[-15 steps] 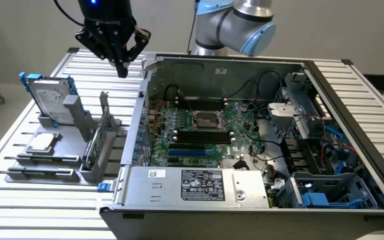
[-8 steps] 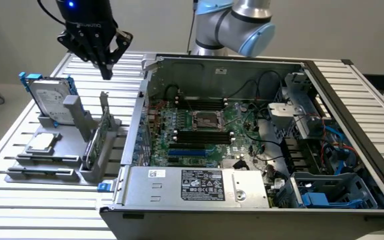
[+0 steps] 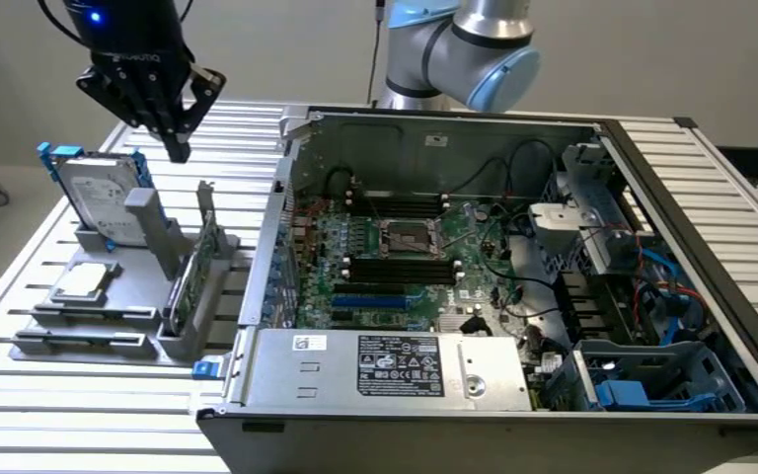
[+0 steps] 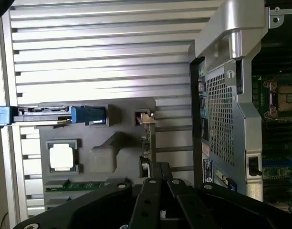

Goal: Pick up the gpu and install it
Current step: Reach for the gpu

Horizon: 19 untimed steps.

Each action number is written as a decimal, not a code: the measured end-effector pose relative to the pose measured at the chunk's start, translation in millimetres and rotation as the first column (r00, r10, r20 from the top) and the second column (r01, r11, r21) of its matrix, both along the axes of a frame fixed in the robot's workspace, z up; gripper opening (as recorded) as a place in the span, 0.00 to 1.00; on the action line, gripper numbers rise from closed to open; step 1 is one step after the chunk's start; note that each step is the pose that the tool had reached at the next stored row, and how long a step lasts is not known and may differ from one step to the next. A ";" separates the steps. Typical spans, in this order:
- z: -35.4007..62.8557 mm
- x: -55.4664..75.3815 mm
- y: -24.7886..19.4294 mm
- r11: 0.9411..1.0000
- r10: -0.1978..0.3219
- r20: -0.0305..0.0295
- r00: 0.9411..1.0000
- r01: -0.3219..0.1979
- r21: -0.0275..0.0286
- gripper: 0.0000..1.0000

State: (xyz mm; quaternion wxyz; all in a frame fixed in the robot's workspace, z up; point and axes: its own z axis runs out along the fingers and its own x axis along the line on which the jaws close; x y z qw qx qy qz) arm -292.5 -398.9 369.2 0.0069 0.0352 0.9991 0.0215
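Observation:
The gpu (image 3: 192,276) stands on edge in a grey parts holder (image 3: 115,306) on the slatted table, its silver bracket pointing up and the green board below. In the wrist view the gpu (image 4: 147,140) shows as a thin edge-on strip just past my fingertips. My black gripper (image 3: 175,146) hangs in the air above the gpu, touching nothing. The gripper (image 4: 158,180) has its fingers shut together with nothing between them.
A silver hard drive with a blue frame (image 3: 96,193), a processor chip (image 3: 83,281) and memory sticks (image 3: 83,341) share the holder. The open computer case (image 3: 267,272) lies to the exterior view's right, motherboard (image 3: 393,262) exposed, with blue card slots (image 3: 366,296).

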 end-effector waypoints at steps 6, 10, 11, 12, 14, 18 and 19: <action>-1.4 -1.7 -0.9 1.000 0.012 -0.019 1.000 -0.012 -0.012 0.11; -1.9 -1.7 -1.6 0.999 0.026 -0.024 0.999 -0.026 -0.021 0.11; -2.1 -1.7 -2.0 0.999 0.030 -0.025 0.999 -0.030 -0.021 0.11; -2.3 -1.8 -2.4 0.999 0.032 -0.025 0.999 -0.033 -0.021 0.11; -3.0 -2.4 -3.3 0.999 0.037 -0.024 0.999 -0.038 -0.021 0.11; -4.7 -4.0 -6.0 0.999 0.044 -0.024 0.999 -0.045 -0.021 0.11; -5.7 -4.4 -6.9 0.999 0.046 -0.024 0.999 -0.046 -0.021 0.11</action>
